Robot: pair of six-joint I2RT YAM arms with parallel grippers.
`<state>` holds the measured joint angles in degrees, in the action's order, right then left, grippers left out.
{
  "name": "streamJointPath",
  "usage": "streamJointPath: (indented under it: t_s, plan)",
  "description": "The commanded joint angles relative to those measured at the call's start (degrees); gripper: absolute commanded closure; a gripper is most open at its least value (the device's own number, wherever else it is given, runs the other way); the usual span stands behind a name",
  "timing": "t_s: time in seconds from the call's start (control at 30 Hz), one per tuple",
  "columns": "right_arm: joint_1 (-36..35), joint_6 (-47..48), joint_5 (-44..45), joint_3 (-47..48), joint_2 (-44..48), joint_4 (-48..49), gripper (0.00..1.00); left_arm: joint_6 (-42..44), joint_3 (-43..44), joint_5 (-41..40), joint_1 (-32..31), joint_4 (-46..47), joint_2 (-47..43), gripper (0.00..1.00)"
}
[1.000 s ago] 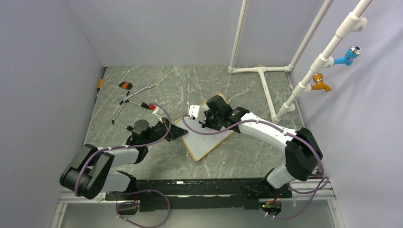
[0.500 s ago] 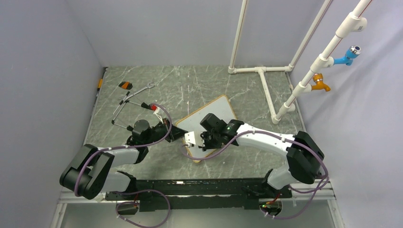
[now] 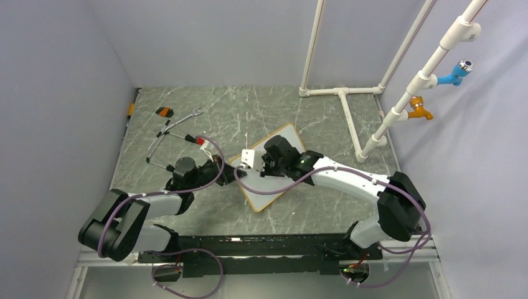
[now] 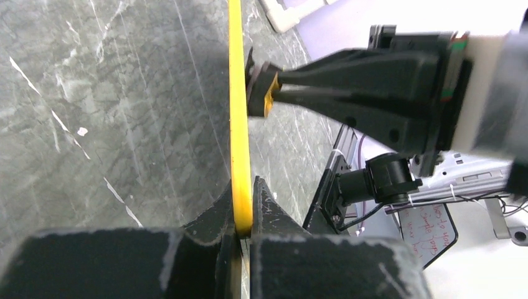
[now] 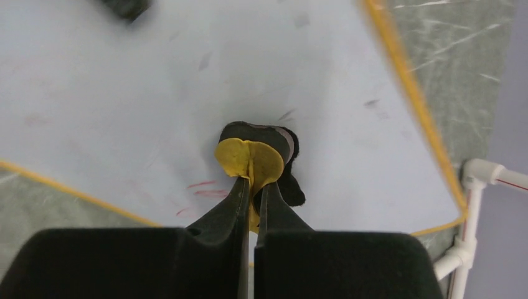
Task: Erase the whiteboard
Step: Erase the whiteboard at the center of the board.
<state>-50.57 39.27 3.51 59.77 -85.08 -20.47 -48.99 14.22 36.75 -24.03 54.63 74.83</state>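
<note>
The whiteboard (image 3: 263,193) is held up at a tilt over the marble-patterned table (image 3: 249,109), about midway between left and right and just ahead of both arms. It sits skewed. Its long axis runs from near-left to far-right, with one corner pointing to the far right and the opposite one back toward the arm bases.

Its white face looks mostly clean. In the right wrist view a few faint red strokes (image 5: 203,185) show close to the yellow-orange frame, just beside the eraser (image 5: 255,156) on its left in that view.

The right gripper (image 5: 251,190) is directly over the board, its jaws clamped together on the eraser's yellow handle with the black pad pressed down on the white surface. What is left to wipe is therefore right next to this claw, between the pad and the frame edge, so a short sideways stroke toward that edge looks like what the next pass needs.

The left gripper (image 4: 244,208) is at the board's left edge. Its jaws are pinched on the thin frame (image 4: 237,124), which runs straight out from between them in its wrist view. It appears to steady the board, so the right arm is the one placed to erase.
</note>
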Motion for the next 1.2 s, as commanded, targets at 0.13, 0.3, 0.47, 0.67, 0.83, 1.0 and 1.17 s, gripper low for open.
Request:
streamJointPath:
  t_s: [0.13,0.3,0.47,0.67,0.83,1.0,1.17]
  plan:
    - [-4.73,11.02,-10.75,-9.35,4.50,-11.99,1.00,-0.76,1.42,4.11,-0.72,9.18,-2.99,1.00]
    - [-4.58,6.61,-5.45,-7.99,3.35,-6.60,1.00,-0.75,1.42,4.06,-0.74,9.06,-2.95,1.00]
    - [0.55,-3.00,2.63,-0.53,1.93,1.44,1.00,-1.09,1.19,4.22,-0.73,9.38,-2.84,1.00]
    - [4.89,-6.82,3.93,1.49,0.51,2.78,1.00,-1.19,1.17,4.34,-0.75,9.85,-2.76,1.00]
    - [2.85,0.64,-5.32,-2.55,1.58,-5.22,1.00,-0.74,1.05,4.14,-0.71,9.11,-3.26,1.00]
    - [-2.51,9.37,-11.35,-7.06,4.15,-13.23,1.00,-0.47,1.13,3.99,-0.74,8.77,-3.46,1.00]
    - [-2.61,6.76,-6.57,-7.42,2.27,-10.58,1.00,-0.66,1.06,4.01,-0.68,9.21,-3.09,1.00]
